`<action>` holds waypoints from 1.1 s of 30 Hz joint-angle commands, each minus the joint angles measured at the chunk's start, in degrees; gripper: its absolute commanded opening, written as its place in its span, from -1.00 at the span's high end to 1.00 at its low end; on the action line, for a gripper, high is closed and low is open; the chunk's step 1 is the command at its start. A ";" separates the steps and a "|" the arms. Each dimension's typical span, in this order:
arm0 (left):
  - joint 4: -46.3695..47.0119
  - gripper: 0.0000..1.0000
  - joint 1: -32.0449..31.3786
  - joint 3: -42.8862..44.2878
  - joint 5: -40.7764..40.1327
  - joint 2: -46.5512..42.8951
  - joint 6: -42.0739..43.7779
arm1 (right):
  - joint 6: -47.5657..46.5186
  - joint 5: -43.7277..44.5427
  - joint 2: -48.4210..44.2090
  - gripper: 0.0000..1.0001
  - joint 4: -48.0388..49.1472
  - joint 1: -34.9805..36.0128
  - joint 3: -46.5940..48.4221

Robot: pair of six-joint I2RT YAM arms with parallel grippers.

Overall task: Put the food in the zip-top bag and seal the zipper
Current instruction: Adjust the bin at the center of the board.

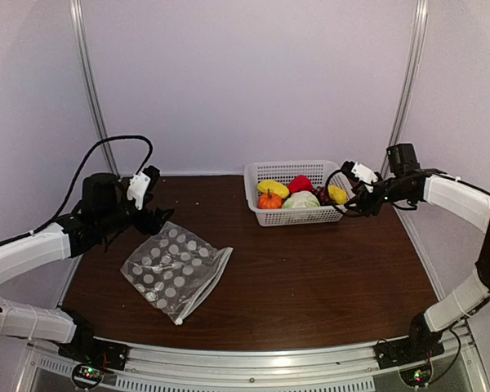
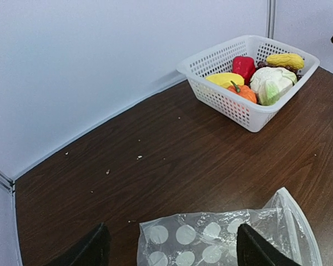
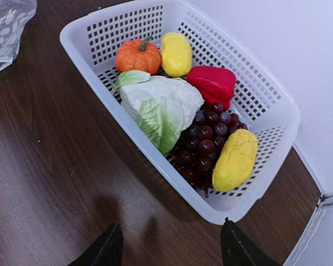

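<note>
Front edge: A metal rail (image 1: pixel 269 355) runs along the near side of the worktop (image 1: pixel 310 278), with both arm bases bolted to it.
Bag: The clear, white-dotted zip-top bag (image 1: pixel 175 269) lies flat at the near left of the worktop, turned on a diagonal to its edges.
Zipper: The pale zipper (image 1: pixel 206 286) forms the bag's right-hand edge. It slants from its small white end, nearest the rail, up to the far right corner, so the mouth faces right. Whether it is sealed cannot be told.
Left tool: The left tool (image 2: pixel 172 233) hangs over the bag's far left edge, fingers spread wide and gripping nothing.
Open room: A broad stretch of bare wood separates bag and basket, and more lies at the near right.
Surface: Dark brown wood grain, with a few pale specks (image 2: pixel 139 157) toward the rear left.
Right tool: The right tool (image 3: pixel 172 224) hovers above the wood just beside the basket's right end, wide apart and holding nothing.
Basket: The white mesh basket (image 3: pixel 122 25) sits right of centre near the rear wall, its long axis running left to right.
Food: All of it is in the basket. The pumpkin (image 3: pixel 137 55) and one of the yellow pieces (image 3: pixel 176 52) are at the left end. The cabbage (image 3: pixel 161 102) is in the middle, with the red pepper (image 3: pixel 213 83) behind it. The grape bunch (image 3: pixel 205 138) and the second yellow piece are at the right end.
Room: Pale walls (image 1: pixel 245 82) close in on three sides, with metal posts (image 1: pixel 88 82) at the rear corners.
</note>
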 commanded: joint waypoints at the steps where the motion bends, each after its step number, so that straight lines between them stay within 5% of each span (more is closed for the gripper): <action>1: 0.11 -0.57 -0.48 1.82 5.07 0.44 1.15 | -7.32 2.29 7.64 -0.15 -8.17 5.93 7.27; 14: -0.40 -0.55 -1.08 2.53 5.66 0.99 1.20 | -8.42 6.09 27.14 -0.05 -18.79 10.21 25.36; 24: -0.40 -0.55 -1.36 2.81 6.26 0.86 1.05 | -9.80 6.86 21.35 0.19 -25.63 12.01 18.06; 33: -0.40 -0.55 -1.67 2.83 7.10 0.97 1.05 | -7.28 3.41 12.74 0.20 -32.03 24.92 8.56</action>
